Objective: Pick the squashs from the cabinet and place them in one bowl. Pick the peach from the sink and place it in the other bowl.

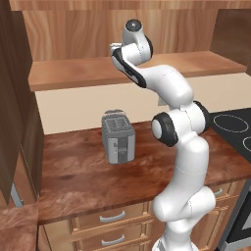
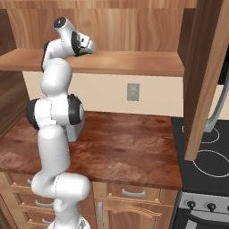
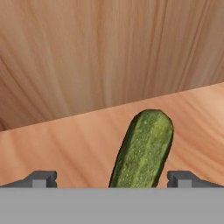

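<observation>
The elongated dark green squash [image 3: 144,148] lies on the cabinet's plank shelf [image 3: 65,148], in front of the grained back panel [image 3: 87,52]. My gripper [image 3: 113,179] is open, and the squash's near end sits between its wide-apart fingertips [image 3: 41,178], touching neither. From the base cameras, the arm reaches up to the cabinet shelf [image 1: 73,71], with the hand [image 1: 116,50] just above the plank. From the other side the hand [image 2: 88,46] also hovers over the shelf [image 2: 134,62].
A grey toaster [image 1: 117,137] stands on the reddish-brown counter [image 1: 88,171] below the shelf. A black stove [image 2: 205,156] lies to the right. An open dark cabinet door [image 2: 205,76] hangs at the right, and an outlet [image 2: 133,91] is on the wall.
</observation>
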Motion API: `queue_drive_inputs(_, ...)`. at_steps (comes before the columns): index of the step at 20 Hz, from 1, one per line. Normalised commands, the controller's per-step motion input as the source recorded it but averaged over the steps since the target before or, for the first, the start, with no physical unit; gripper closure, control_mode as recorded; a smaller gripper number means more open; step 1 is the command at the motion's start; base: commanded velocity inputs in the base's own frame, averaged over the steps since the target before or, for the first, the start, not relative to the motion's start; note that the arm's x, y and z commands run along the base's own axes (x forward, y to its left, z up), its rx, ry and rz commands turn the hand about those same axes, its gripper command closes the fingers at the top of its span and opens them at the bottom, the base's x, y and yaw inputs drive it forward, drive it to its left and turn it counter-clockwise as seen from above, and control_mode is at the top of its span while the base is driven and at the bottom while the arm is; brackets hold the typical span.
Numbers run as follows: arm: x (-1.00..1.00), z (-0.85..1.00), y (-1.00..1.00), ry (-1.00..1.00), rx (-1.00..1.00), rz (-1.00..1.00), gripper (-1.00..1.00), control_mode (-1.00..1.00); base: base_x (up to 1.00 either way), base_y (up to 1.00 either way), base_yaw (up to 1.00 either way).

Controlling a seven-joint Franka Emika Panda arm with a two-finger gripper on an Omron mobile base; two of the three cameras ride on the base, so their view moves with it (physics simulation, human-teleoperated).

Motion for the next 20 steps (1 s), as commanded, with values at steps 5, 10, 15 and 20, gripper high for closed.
queue_drive_inputs(5,0.00,0.00,0.00,0.00,0.00,0.00,-1.00,-1.00,0.00,0.00,0.00)
queue_drive_inputs(10,0.00,0.00,0.00,0.00,0.00,0.00,1.00,-1.00,0.00,0.00,0.00)
queue_drive_inputs(15,0.00,0.00,0.00,0.00,0.00,0.00,1.00,-1.00,0.00,0.00,0.00)
queue_drive_inputs(20,0.10,0.00,-0.01,0.02,0.00,0.00,1.00,-1.00,0.00,0.00,0.00)
